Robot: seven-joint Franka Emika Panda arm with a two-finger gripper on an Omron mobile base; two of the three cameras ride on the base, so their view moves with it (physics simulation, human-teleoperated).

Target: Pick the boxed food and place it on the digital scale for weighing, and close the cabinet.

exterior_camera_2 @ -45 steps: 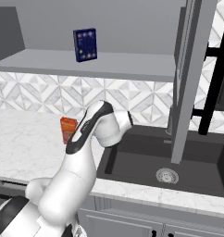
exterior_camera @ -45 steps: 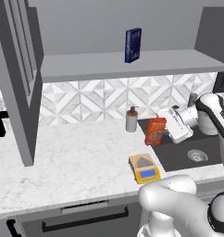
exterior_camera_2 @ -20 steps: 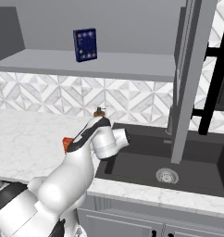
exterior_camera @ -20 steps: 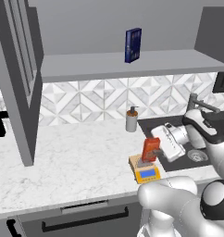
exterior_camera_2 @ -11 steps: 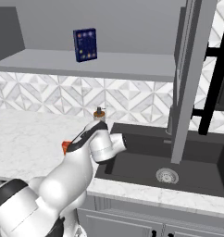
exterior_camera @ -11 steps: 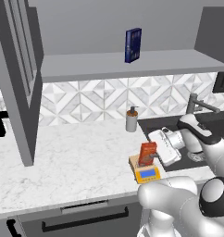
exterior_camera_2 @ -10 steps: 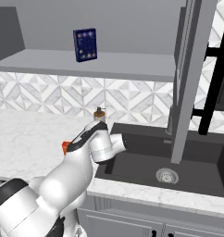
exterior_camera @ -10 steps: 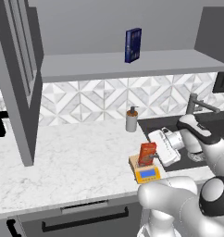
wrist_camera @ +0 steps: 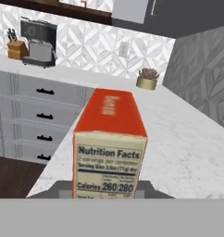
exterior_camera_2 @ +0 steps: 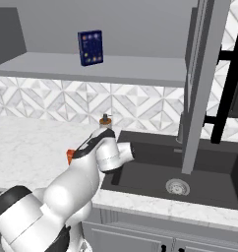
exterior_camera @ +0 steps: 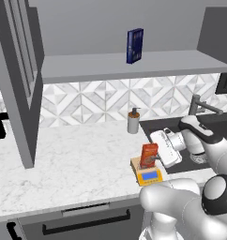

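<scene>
The carton (exterior_camera: 148,155) stands upright on the scale (exterior_camera: 148,174); the hand (exterior_camera: 158,149), at 3 o'clock, appears clenched on it. Release gently, then retreat straight.

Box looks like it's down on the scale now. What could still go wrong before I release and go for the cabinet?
1. The boxed food stands tall and narrow on the small digital scale, so a sideways pull-out by the gripper might tip it.
2. The sink lies right beside the scale; a knocked box could fall in.
3. The cabinet doors hang open at both sides, with the dark blue box on the shelf, so a wide arm swing may hit one.
</scene>
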